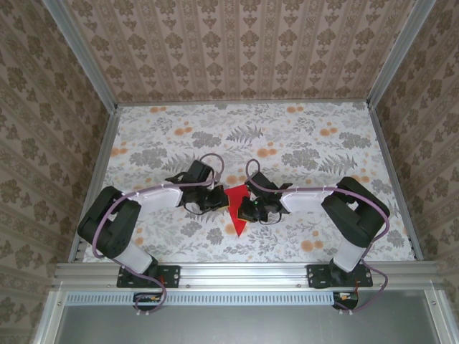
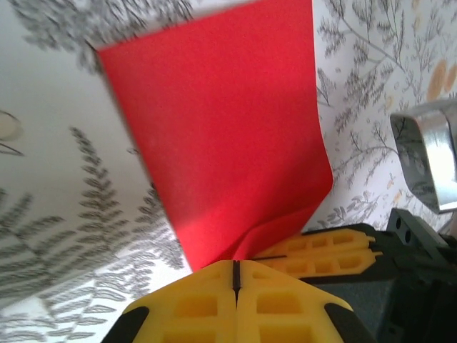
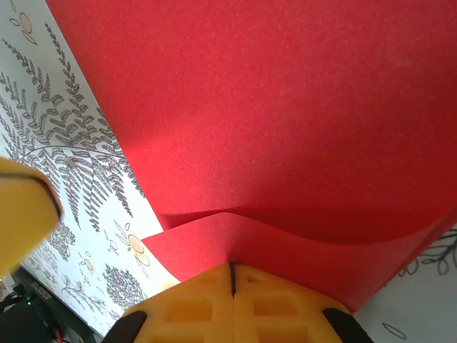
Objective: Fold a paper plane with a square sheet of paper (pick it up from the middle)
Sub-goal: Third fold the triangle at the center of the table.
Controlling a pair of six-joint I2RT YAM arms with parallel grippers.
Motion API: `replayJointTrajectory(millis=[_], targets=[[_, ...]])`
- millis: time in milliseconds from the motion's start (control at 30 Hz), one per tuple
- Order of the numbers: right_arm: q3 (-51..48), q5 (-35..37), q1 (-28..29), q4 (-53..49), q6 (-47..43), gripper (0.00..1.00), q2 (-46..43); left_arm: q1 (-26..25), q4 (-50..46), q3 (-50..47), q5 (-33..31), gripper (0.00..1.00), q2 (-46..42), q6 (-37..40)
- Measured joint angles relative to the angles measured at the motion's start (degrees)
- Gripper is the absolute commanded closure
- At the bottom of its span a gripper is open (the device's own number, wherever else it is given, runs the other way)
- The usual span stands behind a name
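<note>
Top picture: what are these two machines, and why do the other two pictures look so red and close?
They are two robot arms, the left arm and the right arm, at the near edge of a flower-patterned table. The top picture comes from a camera above and behind them. The other two come from a camera on each wrist, looking along its yellow jaws. Between the arms is a thin bright red sheet of paper, folded to a point. Only the right arm's jaws are closed on it.
</note>
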Motion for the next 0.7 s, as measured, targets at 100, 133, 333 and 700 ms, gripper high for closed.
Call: replayJointTrajectory(millis=[100,133,333,700], targets=[[0.0,0.0,0.0,0.0,0.0,0.95,0.0,-1.9,0.3,-0.2,0.3,1.0,0.0,-0.5],[0.0,0.0,0.0,0.0,0.0,0.95,0.0,-2.3,0.3,-0.2,0.3,1.0,0.0,-0.6],[0.0,0.0,-0.1,0.0,0.0,0.95,0.0,-4.2,0.7,-0.2,0.4,1.0,0.8,-1.1],[0.0,0.0,-0.2,0.0,0.0,0.95,0.0,-5.2,0.5,-0.1,-0.1,1.0,4.8,-1.2]])
